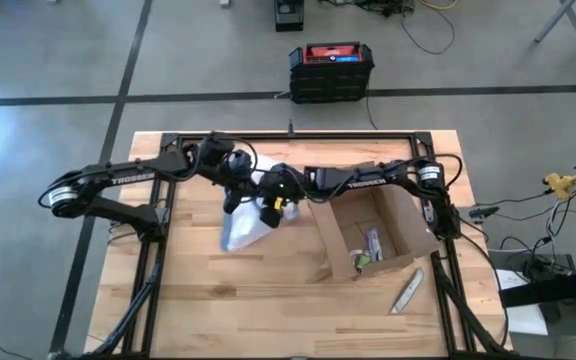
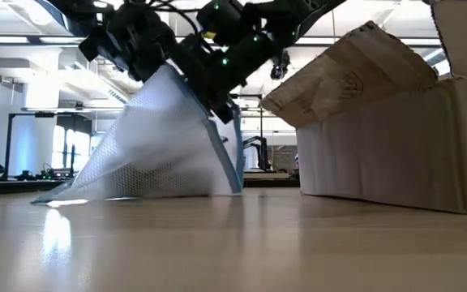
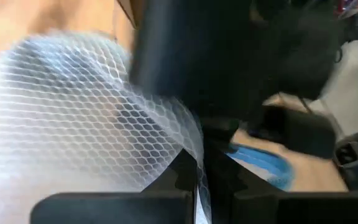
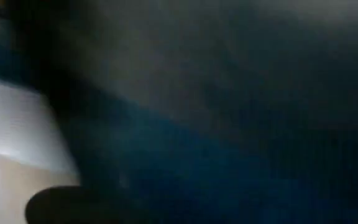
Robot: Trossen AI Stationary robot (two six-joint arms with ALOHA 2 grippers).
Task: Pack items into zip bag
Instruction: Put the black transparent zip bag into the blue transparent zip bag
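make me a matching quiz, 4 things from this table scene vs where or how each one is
1 zip bag
2 box
3 grey tool
4 left gripper

a lying on the table beside the box
b flaps open, on the table's right side
c shut on the bag's edge
d lifted at the top, bottom edge on the table

Pairs: 1-d, 2-b, 3-a, 4-c

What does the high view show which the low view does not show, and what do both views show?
Only the high view shows the grey stick-like tool on the table beside the cardboard box, and small things inside that box. Only the low view shows the zip bag lifted, its lower edge resting on the table, with a blue strip on one side. Both show the left gripper and right gripper at the bag's top, and the box.
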